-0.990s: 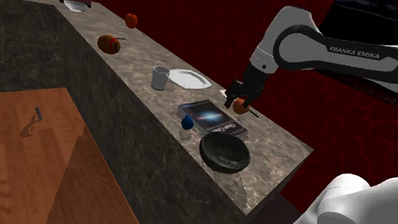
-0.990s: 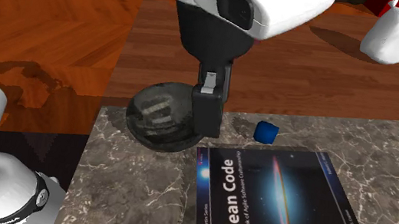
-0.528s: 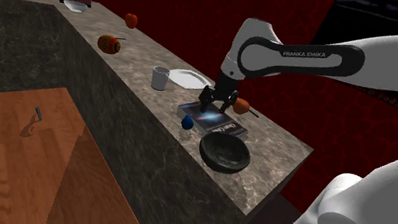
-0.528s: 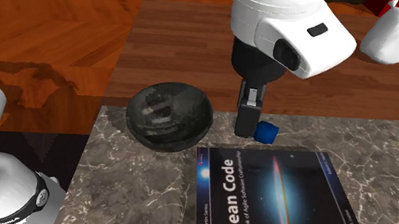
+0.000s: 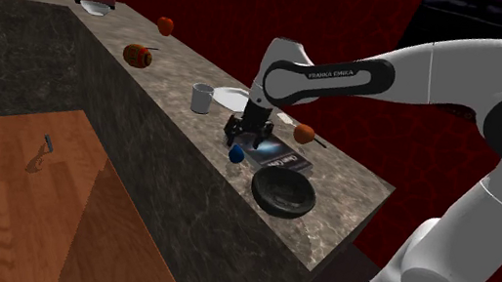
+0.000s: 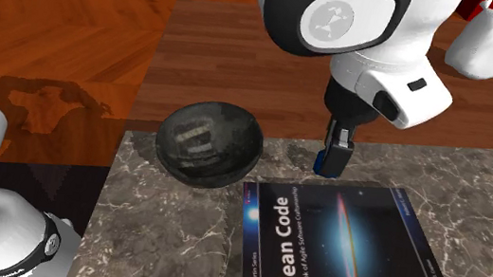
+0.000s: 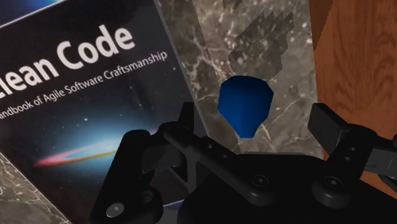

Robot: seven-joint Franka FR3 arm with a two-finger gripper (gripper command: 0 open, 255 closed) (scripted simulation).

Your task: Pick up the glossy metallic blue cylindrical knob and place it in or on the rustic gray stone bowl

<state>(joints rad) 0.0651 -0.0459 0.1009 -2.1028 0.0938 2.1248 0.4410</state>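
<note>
Arm: glossy white rounded shells, dark grey joint bands. Grey forearm panel carries white "FRANKA EMIKA" lettering. Round dark cap with pale emblem at 12 o'clock in second exterior view. Claw: all black, blocky; round screw heads at wrist view's 6 o'clock.

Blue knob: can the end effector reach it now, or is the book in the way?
Probably yes. The end effector hovers right above the blue knob, with its fingers open on either side. The book lies beside the knob, apart from it.
</note>
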